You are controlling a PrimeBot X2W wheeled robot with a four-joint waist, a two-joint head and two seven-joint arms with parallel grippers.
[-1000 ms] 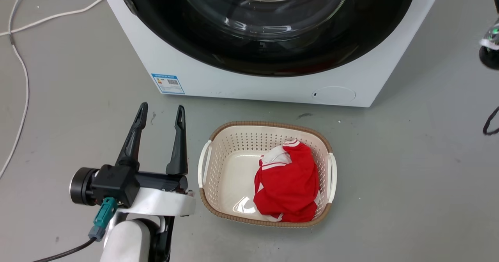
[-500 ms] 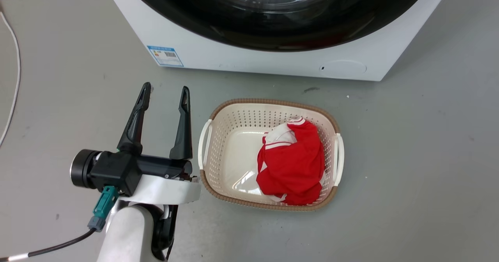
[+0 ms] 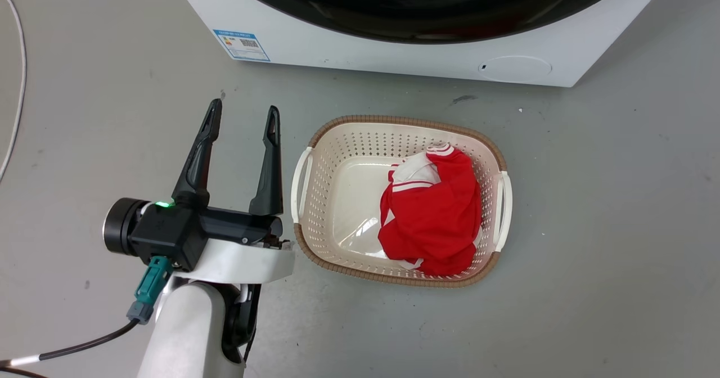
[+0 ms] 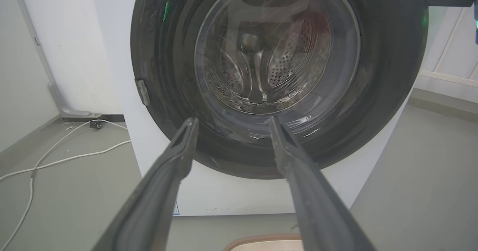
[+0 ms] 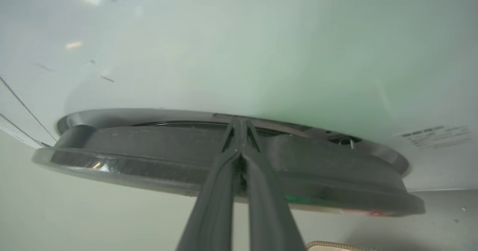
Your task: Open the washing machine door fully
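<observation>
- The large round glossy black washing machine door (image 4: 388, 94), with a bulging clear glass window at its centre, lies against or very nearly against the front of the white boxy front-loading washing machine (image 3: 315, 49). Even edge-on in the right wrist view, I cannot tell whether its latch is free.
- The right hand (image 5: 239, 122) has its two long dark fingers pressed together, with nothing visible between them. The tips sit at the seam where the door's rim meets the white front. A slim wedge like this probably serves to get behind the rim and draw it outward.
- The left hand (image 3: 244, 108) hangs low over the grey floor (image 3: 590, 226), fingers spread and empty. It points at the door's lower part from well apart, likely parked outside the door's swing.
- A cream perforated plastic laundry basket with a brown woven rim (image 3: 394, 120) sits on the floor near the machine's front. It holds a crumpled red and white garment (image 3: 433, 209) and looks low enough for the door to pass above it.
</observation>
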